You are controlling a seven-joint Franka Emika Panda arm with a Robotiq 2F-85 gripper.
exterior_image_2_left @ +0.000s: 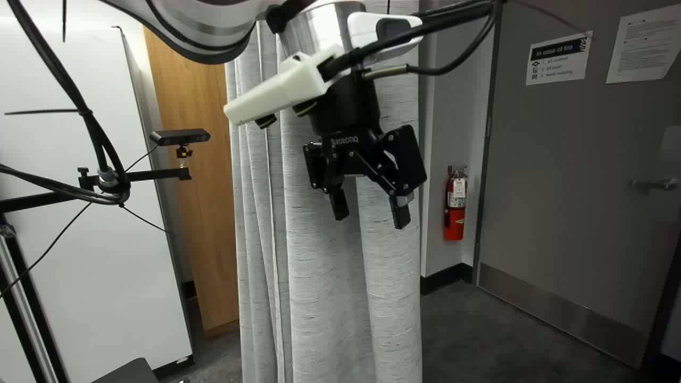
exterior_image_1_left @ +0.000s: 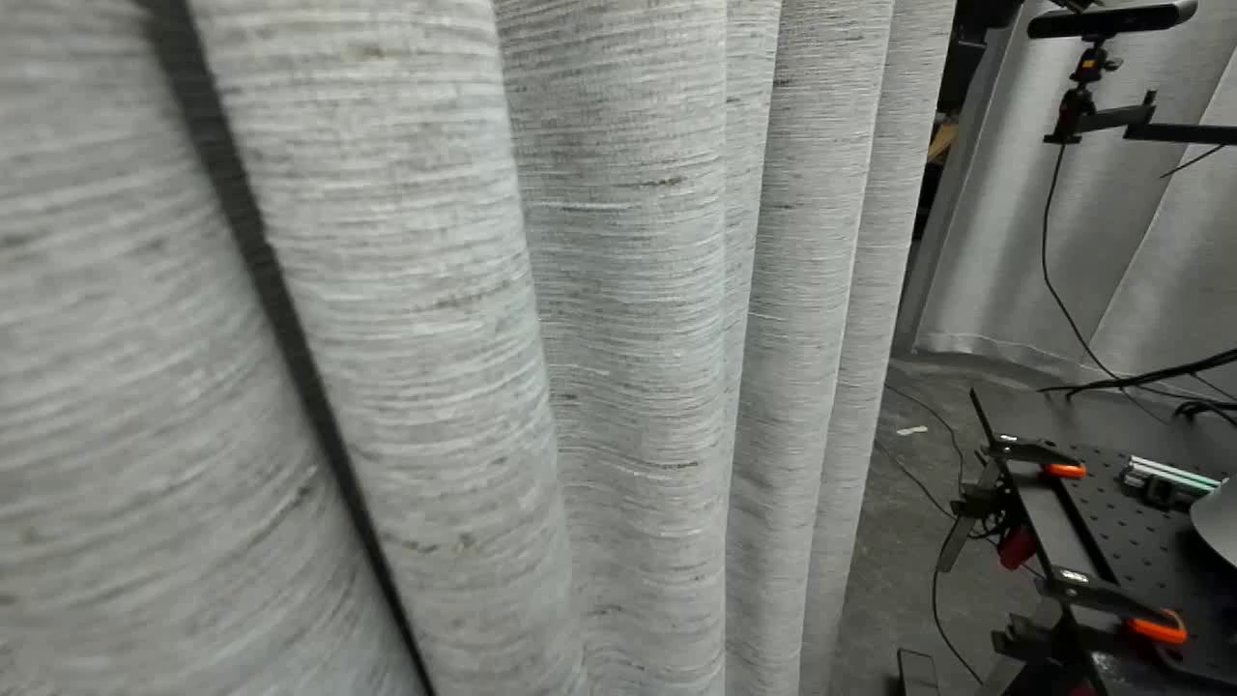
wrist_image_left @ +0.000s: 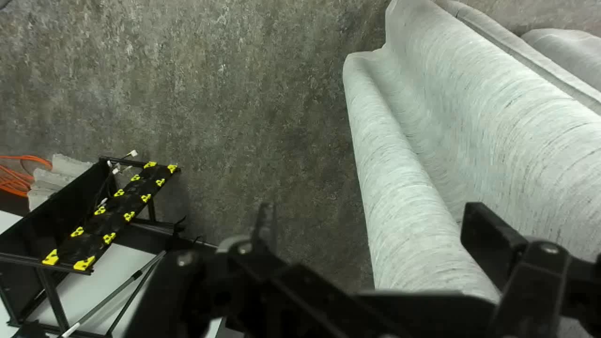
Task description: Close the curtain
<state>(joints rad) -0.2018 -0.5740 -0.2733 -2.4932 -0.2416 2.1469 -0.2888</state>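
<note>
Though gathered into deep upright folds, filling most of an exterior view: pale grey curtain (exterior_image_1_left: 638, 338), hanging beyond the left edge of a black bench (exterior_image_1_left: 1140, 541), apart from it. Pointing down in front of the curtain in an exterior view: black gripper (exterior_image_2_left: 370, 210), with jaws spread wide and holding nothing. Between the fingers (wrist_image_left: 488, 239) in the wrist view: one curtain fold, contact impossible to judge. Along that bench edge: orange-handled clamps (exterior_image_1_left: 1111, 599).

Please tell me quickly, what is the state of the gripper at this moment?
Gripper: open, not clamped on the curtain.
</note>
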